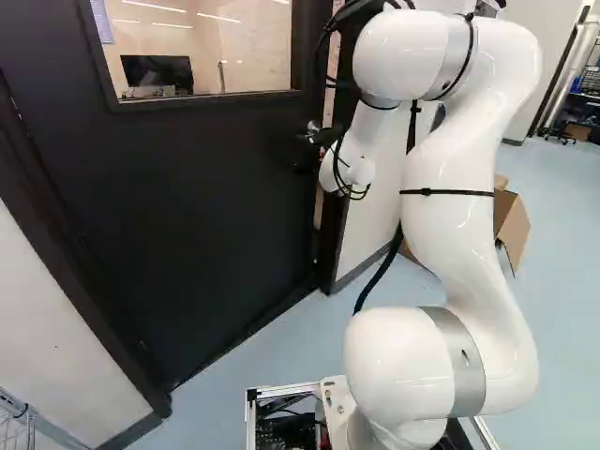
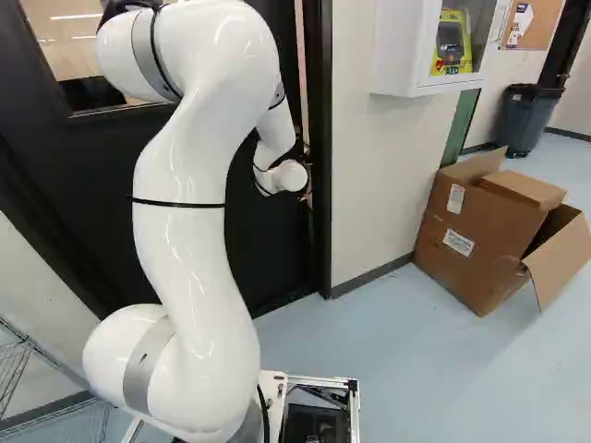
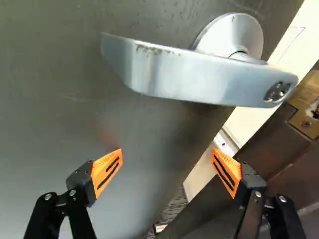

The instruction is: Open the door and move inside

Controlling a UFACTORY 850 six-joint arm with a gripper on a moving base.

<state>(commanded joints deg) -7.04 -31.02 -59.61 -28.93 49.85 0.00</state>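
At the door's edge in the left base view is my gripper [image 1: 325, 137], small and dark against the black door [image 1: 206, 178]. The wrist view shows the gripper [image 3: 167, 159] with its orange-padded fingers wide apart and nothing held between them. Ahead of the fingertips, the silver lever handle [image 3: 199, 74] lies across, its round base [image 3: 237, 36] on the door [image 3: 60, 109]. The door stands slightly ajar: a bright gap separates its edge from the dark frame, where a brass strike plate [image 3: 309, 107] shows.
The dark door frame [image 2: 319, 138] rises beside the arm, with a pale wall [image 2: 369, 175] to its right. Farther right are an open cardboard box [image 2: 480, 231], a white wall cabinet [image 2: 402, 46] and a grey bin [image 2: 526, 115]. A wire rack [image 2: 11, 369] stands at the left.
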